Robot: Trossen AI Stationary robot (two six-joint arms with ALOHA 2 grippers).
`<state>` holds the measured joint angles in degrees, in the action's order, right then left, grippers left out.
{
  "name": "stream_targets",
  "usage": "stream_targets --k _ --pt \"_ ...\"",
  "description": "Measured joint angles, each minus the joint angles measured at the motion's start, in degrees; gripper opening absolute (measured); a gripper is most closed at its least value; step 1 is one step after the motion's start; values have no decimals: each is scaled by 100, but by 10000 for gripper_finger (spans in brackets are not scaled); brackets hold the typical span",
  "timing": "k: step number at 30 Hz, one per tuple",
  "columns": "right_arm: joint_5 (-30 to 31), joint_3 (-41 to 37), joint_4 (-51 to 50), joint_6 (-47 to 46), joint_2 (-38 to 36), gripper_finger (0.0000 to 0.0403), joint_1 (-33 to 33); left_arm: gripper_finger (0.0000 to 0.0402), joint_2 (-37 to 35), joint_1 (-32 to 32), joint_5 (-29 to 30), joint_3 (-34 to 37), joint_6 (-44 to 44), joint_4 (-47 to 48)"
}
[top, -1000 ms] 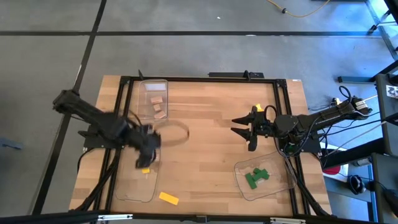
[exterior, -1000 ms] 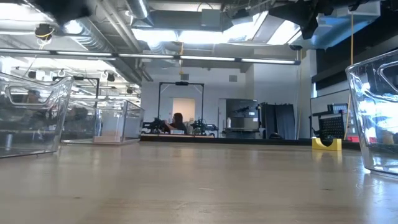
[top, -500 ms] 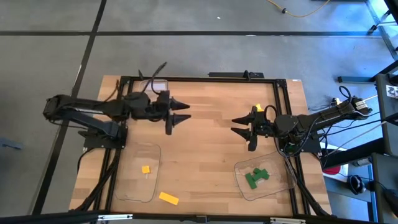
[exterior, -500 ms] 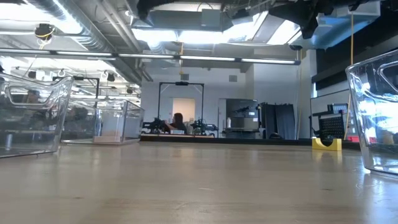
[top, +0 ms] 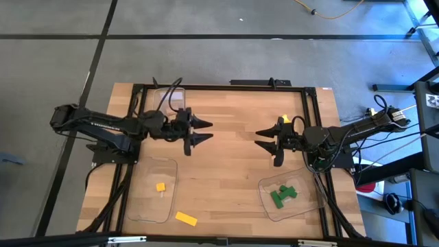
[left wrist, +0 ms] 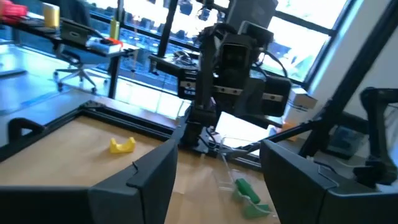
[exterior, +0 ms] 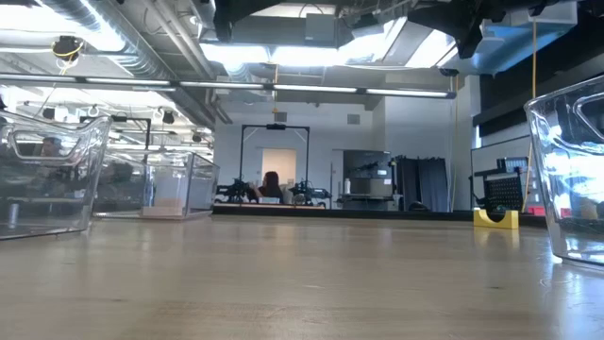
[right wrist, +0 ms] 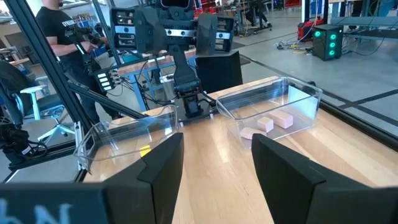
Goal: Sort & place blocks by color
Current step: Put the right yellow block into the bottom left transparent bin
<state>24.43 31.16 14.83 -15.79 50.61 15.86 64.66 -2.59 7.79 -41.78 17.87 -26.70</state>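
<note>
- Left gripper [top: 200, 131]: left of frame centre in the high view, arm stretched level over the table [top: 226, 154], fingers spread, holding nothing.
- Right gripper [top: 265, 143]: right of centre, facing the left one, fingers spread, empty.
- No legible writing.
- Green blocks [top: 282, 195]: lower right, in a clear tray [top: 264, 186].
- Yellow blocks: one [top: 160, 186] in the lower-left tray [top: 145, 209], one [top: 186, 219] on the table beside it.
- Tan blocks [right wrist: 268, 123]: apparently three, in the far tray [right wrist: 306, 94], right wrist view.

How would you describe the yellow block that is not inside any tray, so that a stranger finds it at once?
Look at the wooden table from above and go to its near left corner, where a clear tray holds one small yellow block. The wanted block lies on bare wood just outside that tray, near the table's front edge. It is longer than the block in the tray.
</note>
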Motion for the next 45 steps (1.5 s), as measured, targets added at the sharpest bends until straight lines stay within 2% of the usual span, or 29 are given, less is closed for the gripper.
stream_targets --k 7,9,11,14,19,22,24,29,35,38,42,45 --pt "0 0 -2 -76 2 193 0 220 0 0 131 0 -5 7" --pt "39 0 -4 -630 2 193 -2 220 0 -2 129 0 -5 7" --pt "289 47 -255 -1598 -2 193 -126 220 0 0 145 0 -5 7" --pt "401 504 -2096 -2827 72 189 -644 220 0 0 172 0 -5 7" --pt "-141 1644 -5604 -4369 702 185 -2050 220 0 0 175 0 0 11" --pt "-701 1918 -6903 -4167 1209 185 -2930 220 0 0 175 0 0 10" --pt "-839 1892 -7439 -3985 1512 185 -3376 220 0 0 175 0 0 12" --pt "-898 1357 -7678 -4221 1943 185 -3958 220 0 0 175 0 4 29" --pt "-198 641 -7439 -5757 1974 184 -4127 220 0 0 175 0 6 29" --pt "0 386 -6888 -6319 1974 184 -4128 220 0 0 173 0 8 35" --pt "174 160 -5925 -6500 1996 184 -4126 220 -2 0 20 0 17 35" --pt "414 84 -5933 -6709 2032 184 -4127 220 -4 -2 -67 0 129 35"
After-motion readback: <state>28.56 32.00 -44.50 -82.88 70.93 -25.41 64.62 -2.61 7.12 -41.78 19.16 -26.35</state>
